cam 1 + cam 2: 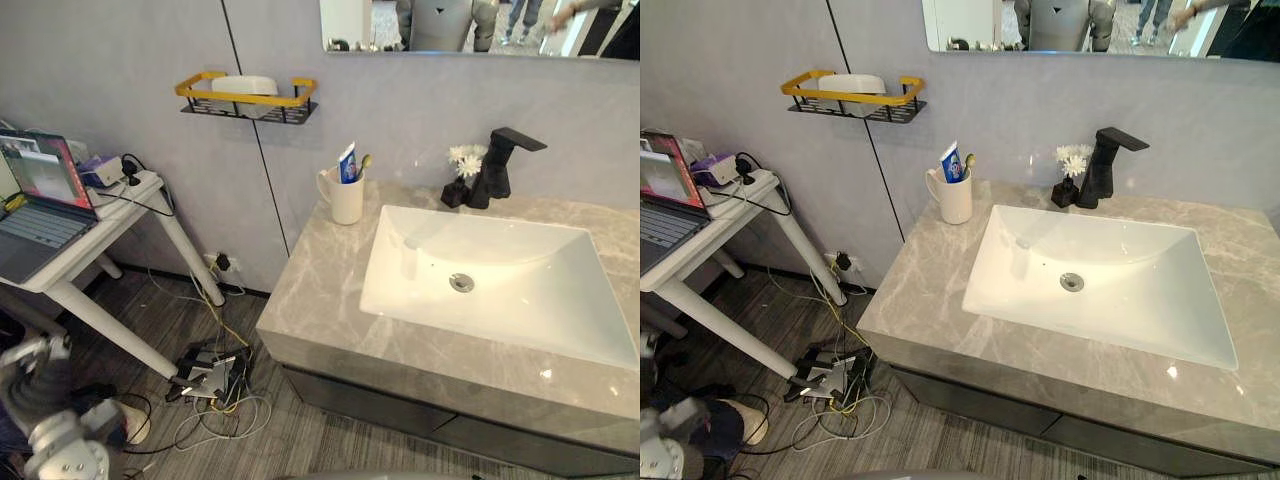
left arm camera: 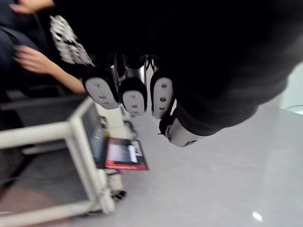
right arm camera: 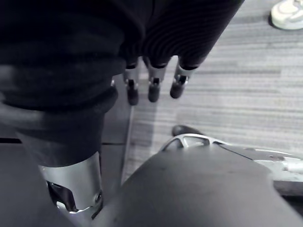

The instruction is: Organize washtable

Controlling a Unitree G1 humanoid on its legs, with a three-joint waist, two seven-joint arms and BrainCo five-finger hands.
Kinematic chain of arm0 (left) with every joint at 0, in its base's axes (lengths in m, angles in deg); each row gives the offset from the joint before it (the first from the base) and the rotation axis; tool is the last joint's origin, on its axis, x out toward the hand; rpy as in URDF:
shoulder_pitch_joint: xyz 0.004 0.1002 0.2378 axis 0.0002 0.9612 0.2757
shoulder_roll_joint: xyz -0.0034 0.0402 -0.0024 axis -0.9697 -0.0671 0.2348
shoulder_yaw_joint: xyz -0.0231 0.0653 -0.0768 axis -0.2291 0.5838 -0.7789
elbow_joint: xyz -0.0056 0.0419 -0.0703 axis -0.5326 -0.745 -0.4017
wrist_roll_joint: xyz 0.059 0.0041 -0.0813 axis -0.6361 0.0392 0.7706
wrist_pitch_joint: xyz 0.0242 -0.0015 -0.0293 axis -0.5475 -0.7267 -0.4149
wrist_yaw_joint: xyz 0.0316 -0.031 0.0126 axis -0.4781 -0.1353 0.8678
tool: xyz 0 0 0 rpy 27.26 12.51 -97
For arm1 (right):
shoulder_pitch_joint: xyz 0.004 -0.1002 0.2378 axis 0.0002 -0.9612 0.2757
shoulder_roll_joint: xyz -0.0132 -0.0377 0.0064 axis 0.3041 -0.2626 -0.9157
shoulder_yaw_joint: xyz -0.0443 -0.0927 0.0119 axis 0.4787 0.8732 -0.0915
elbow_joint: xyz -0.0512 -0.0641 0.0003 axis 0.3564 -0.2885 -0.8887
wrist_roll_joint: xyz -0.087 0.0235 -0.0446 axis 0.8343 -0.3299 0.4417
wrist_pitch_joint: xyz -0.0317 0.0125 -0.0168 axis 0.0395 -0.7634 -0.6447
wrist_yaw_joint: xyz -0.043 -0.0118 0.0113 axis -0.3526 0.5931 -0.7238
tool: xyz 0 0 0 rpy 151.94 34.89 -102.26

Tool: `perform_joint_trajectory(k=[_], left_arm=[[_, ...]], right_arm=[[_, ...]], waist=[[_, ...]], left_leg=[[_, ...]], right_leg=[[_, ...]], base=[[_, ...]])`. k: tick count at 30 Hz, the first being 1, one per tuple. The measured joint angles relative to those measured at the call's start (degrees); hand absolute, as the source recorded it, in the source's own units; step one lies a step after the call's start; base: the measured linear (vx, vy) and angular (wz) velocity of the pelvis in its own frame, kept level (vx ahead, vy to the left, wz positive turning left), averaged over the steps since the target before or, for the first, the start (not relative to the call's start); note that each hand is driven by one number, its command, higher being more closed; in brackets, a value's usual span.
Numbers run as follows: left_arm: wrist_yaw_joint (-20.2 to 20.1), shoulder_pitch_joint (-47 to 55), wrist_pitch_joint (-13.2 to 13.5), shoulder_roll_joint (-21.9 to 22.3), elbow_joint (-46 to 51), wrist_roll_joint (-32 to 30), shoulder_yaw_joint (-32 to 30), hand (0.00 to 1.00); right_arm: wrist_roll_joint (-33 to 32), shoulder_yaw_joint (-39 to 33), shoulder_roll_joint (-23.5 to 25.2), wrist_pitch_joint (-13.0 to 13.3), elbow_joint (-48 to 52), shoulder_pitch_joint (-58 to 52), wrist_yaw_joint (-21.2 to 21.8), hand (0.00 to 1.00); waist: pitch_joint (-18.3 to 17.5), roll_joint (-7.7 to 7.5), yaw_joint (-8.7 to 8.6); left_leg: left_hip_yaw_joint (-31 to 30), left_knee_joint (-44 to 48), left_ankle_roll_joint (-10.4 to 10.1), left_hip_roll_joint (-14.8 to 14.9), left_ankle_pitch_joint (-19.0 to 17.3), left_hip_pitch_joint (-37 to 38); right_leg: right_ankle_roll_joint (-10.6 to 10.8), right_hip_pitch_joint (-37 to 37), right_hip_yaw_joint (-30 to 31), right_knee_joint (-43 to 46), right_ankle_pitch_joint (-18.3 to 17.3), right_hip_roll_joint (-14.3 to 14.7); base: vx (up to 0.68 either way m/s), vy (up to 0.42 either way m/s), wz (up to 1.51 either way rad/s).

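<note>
Kicking off at the left: left robot hand hanging free, fingers loose and close together, thumb apart, gripping nothing. Beyond it in the left wrist view, a person's hand against dark clothing.

Over to the eye views, far left: open laptop, screen lit, sitting on a white desk with slanted legs. Down on the floor just beside that desk, a power strip in a tangle of cables. Up on the grey wall, a yellow-and-black rack, 1 white bar lying inside it.

Moving on to the marble desk: white cup upright at the back left corner, near the wall and just beside the sink, handle turned left. Standing in the cup, 1 blue-and-white toothpaste tube and 1 toothbrush, side by side. Next, the white rectangular sink sunk into the desk, drain near its middle. Behind the sink's back rim, white flowers in a small dark vase, right up against the black faucet, touching or not, cannot tell. Above, the lower edge of a mirror.

And at the right: right robot hand low over striped grey floor, fingers straight, relaxed and narrow-set, holding nothing. 1 white shoe on the floor well beyond it.
</note>
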Motion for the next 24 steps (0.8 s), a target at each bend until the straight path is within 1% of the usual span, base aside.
perform_joint_trajectory(k=[1, 2, 3, 4, 5, 7, 9, 11, 15, 17, 18, 19, 20, 21, 22, 23, 24], left_arm=[[-0.07, -0.50, -0.99, 0.74, -7.57, 0.01, 0.14, 0.00], [-0.11, -0.85, -1.33, 0.85, -12.09, -0.02, 0.54, 0.00], [-0.39, -1.77, -2.15, 0.89, -20.47, -0.02, 1.54, 0.00], [-0.69, -2.91, -2.57, 1.02, -28.75, 0.01, 2.25, 0.00], [-1.09, -3.59, -2.61, 1.07, -32.83, 0.08, 2.60, 0.00], [-2.02, -6.09, -3.08, 1.06, -47.66, 0.09, 5.69, 0.00], [-4.21, -7.21, -3.43, 0.93, -55.91, -0.54, 7.98, 0.00], [-4.60, -7.97, -3.74, 0.35, -58.55, -0.98, 9.02, 0.00], [-4.90, -9.05, -3.01, -0.86, -60.61, -0.90, 13.68, 0.00], [-5.16, -10.29, -2.80, -1.52, -60.65, -1.25, 16.07, 0.00], [-5.04, -11.84, -2.44, -1.87, -60.64, -1.67, 17.70, 0.00], [-5.06, -12.57, -2.30, -2.00, -60.63, -1.78, 18.32, 0.00], [-4.85, -13.94, -2.02, -2.55, -60.64, -2.27, 19.67, 0.00], [-4.52, -14.33, -2.00, -2.61, -60.62, -2.38, 19.84, 0.00], [-3.89, -14.69, -2.00, -2.58, -60.66, -2.51, 19.82, 0.00], [-3.85, -15.07, -1.99, -2.52, -60.69, -2.80, 19.82, 0.00], [-3.86, -15.07, -1.98, -2.53, -60.71, -2.81, 19.83, 0.00]], right_arm=[[0.00, 0.11, 0.06, -0.31, 0.69, -0.26, 0.05, 0.00], [0.03, 0.11, 0.14, -0.45, 1.18, -0.42, 0.07, 0.00], [0.06, 0.10, 0.27, -0.54, 1.63, -0.55, 0.05, 0.00], [0.07, 0.10, 0.41, -0.62, 1.62, -0.60, -0.03, 0.00], [0.07, 0.10, 0.51, -0.63, 1.60, -0.60, -0.09, 0.00], [0.02, 0.12, 0.95, -0.60, 1.44, -0.28, -0.27, 0.00], [0.02, 0.11, 1.16, -0.58, 0.42, 0.71, -0.38, 0.00], [0.02, 0.08, 1.19, -0.44, -1.05, 1.26, -0.54, 0.00], [0.04, 0.66, 0.40, -0.30, -2.57, 2.51, -0.57, 0.00], [0.01, 1.85, -0.07, -0.13, -2.84, 2.92, -0.74, 0.00], [0.01, 2.73, -0.38, -0.07, -2.86, 3.38, -1.03, 0.00], [0.01, 3.02, -0.52, -0.06, -2.86, 3.68, -1.29, 0.00], [0.02, 3.05, -0.63, -0.06, -3.02, 4.56, -1.73, 0.00], [0.02, 3.03, -0.70, -0.05, -2.98, 5.19, -1.83, 0.00], [-0.04, 2.94, -0.84, 0.04, -2.84, 5.62, -1.98, 0.00], [-0.04, 2.92, -1.10, 0.05, -2.86, 5.65, -2.11, 0.00], [-0.05, 2.90, -1.10, 0.05, -2.85, 5.64, -2.20, 0.00]], waist=[[-0.30, -0.66, -0.15], [-0.40, -0.57, -0.22], [-0.52, -0.38, -0.29], [-0.47, -0.73, -0.43], [-0.44, -0.48, -0.50], [-0.53, -1.11, -1.02], [-0.58, -1.29, -1.74], [-0.39, -1.79, -1.76], [0.30, -1.29, -1.67], [1.07, -1.08, -1.74], [1.98, -1.18, -1.71], [2.32, -1.72, -1.72], [3.25, -1.53, -1.63], [3.67, -1.53, -1.74], [4.25, -1.35, -1.94], [4.97, -1.09, -1.83], [5.01, -1.08, -1.86]], left_leg=[[0.03, 0.05, -0.27, 0.04, 0.16, 0.16], [0.03, 0.16, -0.33, 0.06, 0.20, 0.28], [0.03, 0.20, -0.34, 0.10, 0.20, 0.76], [0.08, 0.13, -0.34, 0.15, 0.19, 1.07], [0.05, 0.11, -0.33, 0.16, 0.18, 1.07], [-0.10, -0.05, -0.33, 0.18, 0.18, 1.08], [-0.15, -0.40, -0.61, 0.27, 0.37, 1.06], [-0.03, -0.87, -1.09, 0.63, 0.68, 1.10], [-0.08, -1.44, -1.98, 1.11, 1.38, 0.98], [-1.05, -1.11, -2.11, 1.25, 1.52, 0.31], [-1.57, -0.65, -2.03, 1.27, 1.74, -0.72], [-1.46, -0.29, -1.97, 1.30, 1.76, -1.19], [-0.08, 0.37, -0.59, 1.49, 1.14, -2.33], [3.56, 1.67, 0.98, 2.44, 0.26, -3.20], [7.93, 3.84, 1.37, 4.04, -0.09, -4.07], [8.10, 5.30, 0.09, 4.32, -0.35, -3.99], [7.79, 5.94, -0.66, 4.42, -0.60, -3.97]], right_leg=[[-0.03, 0.14, -0.04, 0.00, 0.02, 0.00], [-0.03, 0.34, -0.11, 0.00, 0.02, 0.00], [-0.06, 0.90, -0.25, 0.00, -0.02, 0.01], [-0.10, 1.18, -0.22, -0.01, -0.06, 0.04], [-0.10, 1.17, -0.24, -0.01, -0.07, 0.06], [-0.10, 1.10, -0.25, -0.02, -0.06, 0.12], [-0.05, 0.79, -0.06, -0.03, -0.10, 0.28], [0.05, 0.45, 0.31, -0.03, -0.35, 0.75], [-0.32, -0.28, 1.03, -0.02, -0.50, 1.45], [-0.52, -0.27, 0.15, -0.01, -0.69, 1.64], [-0.46, -0.30, -0.91, -0.01, -0.98, 1.55], [-0.42, -0.30, -1.27, -0.01, -1.08, 1.48], [-0.39, -0.68, -1.74, 0.00, -1.10, 1.30], [-0.36, -1.09, -1.75, 0.00, -1.12, 1.17], [-0.27, -1.18, -1.79, 0.25, -1.17, 1.03], [-0.25, -1.32, -1.47, 1.92, -1.84, 0.75], [-0.34, -1.38, -1.41, 2.72, -2.19, 0.65]], base=[[0.00, 0.000, 0.00], [-0.01, 0.002, 0.03], [0.00, 0.000, 0.00], [0.00, 0.000, 0.00], [-0.03, 0.001, -0.01], [-0.02, -0.001, 0.00], [-0.03, -0.006, -0.04], [-0.01, -0.015, -0.07], [0.00, -0.012, -0.06], [0.00, -0.022, 0.21], [-0.01, -0.016, 0.37], [-0.04, -0.002, 0.41], [-0.04, 0.011, 0.24], [-0.02, 0.013, 0.22], [0.04, 0.041, 0.07], [0.06, 0.053, 0.04], [0.07, 0.072, -0.03]])
